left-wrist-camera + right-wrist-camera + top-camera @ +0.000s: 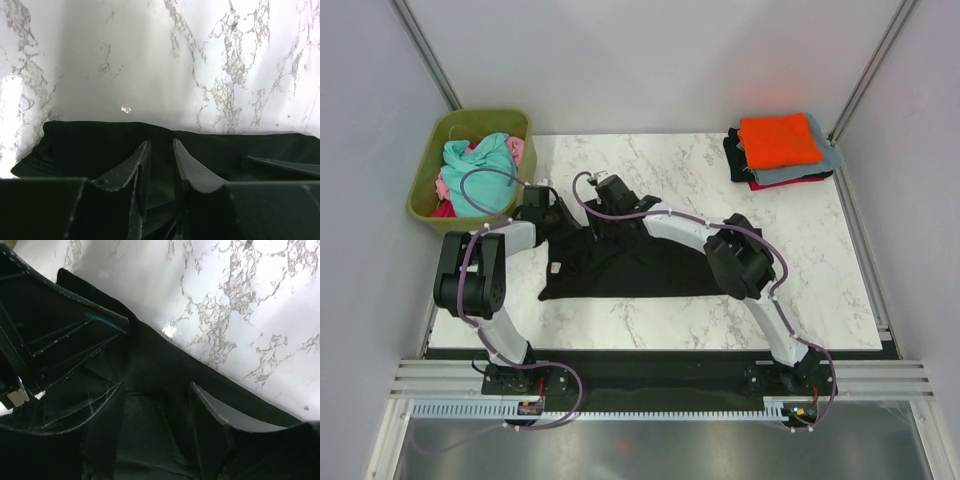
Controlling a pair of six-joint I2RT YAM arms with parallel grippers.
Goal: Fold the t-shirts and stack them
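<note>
A large black t-shirt point(630, 265) lies folded into a long band on the marble table point(820, 290). Both grippers are down on its far left end, side by side. My left gripper point(553, 212) point(161, 142) has its fingers drawn close with black cloth point(90, 145) pinched in the narrow gap. My right gripper point(610, 205) point(156, 386) straddles a raised fold of the black cloth point(165, 360), its fingers still wide apart. A stack of folded t-shirts sits at the back right, orange point(778, 140) on top, over grey-blue point(827, 160) and magenta point(790, 183).
An olive-green tub point(423, 175) stands on the table's back left corner, holding a teal shirt point(480, 165) and pink cloth point(516, 148). The left gripper's body point(50, 335) shows close beside my right fingers. Metal frame posts rise at both back corners.
</note>
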